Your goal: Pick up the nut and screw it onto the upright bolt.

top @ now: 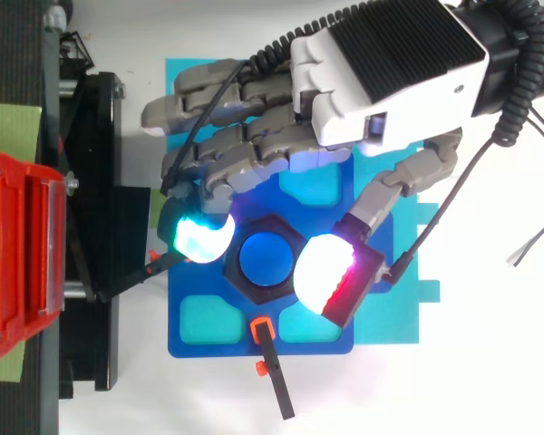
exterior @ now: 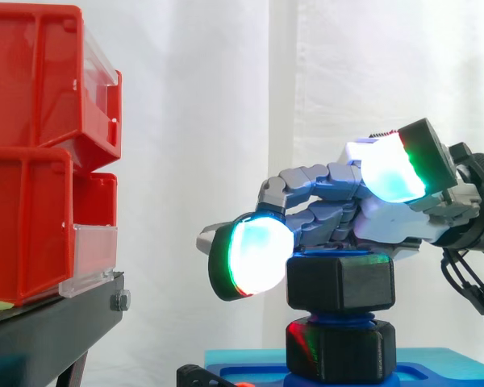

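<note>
A black hex nut (exterior: 339,282) sits on top of the upright blue bolt (top: 265,256), whose thread (exterior: 339,320) shows between it and a second black hex piece (exterior: 339,351) below. My hand (exterior: 371,222) hovers over the nut from the right with its fingers bent forward. One glowing cyan fingertip (top: 202,234) rests at the nut's left upper corner. The thumb's white-red pad (top: 331,276) hangs above the nut's right side, clear of it in the side view. Nothing is pinched between them.
The bolt stands in a blue fixture (top: 199,335) on a cyan plate (top: 390,317). Red bins (exterior: 32,161) on a black stand (exterior: 56,330) are close on the left. A black rod with orange clips (top: 274,372) lies at the fixture's near edge.
</note>
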Controlling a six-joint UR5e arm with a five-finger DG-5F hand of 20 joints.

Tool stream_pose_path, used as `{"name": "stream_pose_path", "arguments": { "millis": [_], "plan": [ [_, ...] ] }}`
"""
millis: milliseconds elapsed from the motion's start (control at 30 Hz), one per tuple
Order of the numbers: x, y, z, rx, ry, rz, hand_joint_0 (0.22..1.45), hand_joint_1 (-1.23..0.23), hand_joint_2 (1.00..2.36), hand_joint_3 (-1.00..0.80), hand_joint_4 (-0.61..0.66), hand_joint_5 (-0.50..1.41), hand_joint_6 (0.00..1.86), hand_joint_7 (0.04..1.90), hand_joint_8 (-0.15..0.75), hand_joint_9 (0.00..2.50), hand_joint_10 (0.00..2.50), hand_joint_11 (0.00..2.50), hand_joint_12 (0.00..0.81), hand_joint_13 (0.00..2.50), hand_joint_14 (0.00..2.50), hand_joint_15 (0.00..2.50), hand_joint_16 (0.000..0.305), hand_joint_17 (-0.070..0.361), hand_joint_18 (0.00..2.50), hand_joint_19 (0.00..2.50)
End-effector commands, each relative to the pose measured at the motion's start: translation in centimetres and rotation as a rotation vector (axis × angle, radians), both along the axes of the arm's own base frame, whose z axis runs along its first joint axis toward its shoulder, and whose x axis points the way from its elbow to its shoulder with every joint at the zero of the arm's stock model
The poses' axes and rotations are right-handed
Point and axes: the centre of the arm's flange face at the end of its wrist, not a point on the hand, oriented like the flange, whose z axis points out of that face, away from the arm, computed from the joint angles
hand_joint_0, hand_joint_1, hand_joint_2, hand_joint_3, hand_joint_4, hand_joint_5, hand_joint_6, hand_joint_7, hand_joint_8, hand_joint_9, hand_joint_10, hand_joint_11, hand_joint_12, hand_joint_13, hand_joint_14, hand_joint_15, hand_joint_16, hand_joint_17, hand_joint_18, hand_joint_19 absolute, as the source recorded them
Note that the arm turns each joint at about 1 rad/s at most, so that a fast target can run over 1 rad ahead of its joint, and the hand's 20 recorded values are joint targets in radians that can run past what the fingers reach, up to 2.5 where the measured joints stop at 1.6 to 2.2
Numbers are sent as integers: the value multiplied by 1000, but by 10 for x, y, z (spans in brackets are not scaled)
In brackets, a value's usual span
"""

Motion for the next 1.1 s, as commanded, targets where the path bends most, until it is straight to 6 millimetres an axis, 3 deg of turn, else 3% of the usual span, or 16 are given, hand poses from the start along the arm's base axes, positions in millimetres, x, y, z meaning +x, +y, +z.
{"name": "stream_pose_path", "arguments": {
  "millis": [0,400,767,867,1067],
  "plan": [
    [0,0,2,1,-7,0,478,-289,1000,-500,248,-106,504,1098,246,425,0,0,281,119,0,0,31,71,0,0],
    [-1,-5,2,2,-6,-3,483,-291,1000,-500,222,-54,502,1360,257,504,0,0,276,171,0,0,30,67,0,0],
    [-2,-10,1,2,-5,-9,499,-208,1000,-500,241,11,501,1334,252,710,0,0,255,280,0,0,24,55,0,0],
    [-3,-13,2,2,-5,-10,504,-219,1000,-500,232,29,501,1360,251,791,0,0,248,355,0,0,22,49,0,0],
    [-3,-15,2,1,-6,-10,516,-249,1000,-500,169,77,500,1426,138,1183,0,0,160,573,0,0,10,21,181,0]
  ]
}}
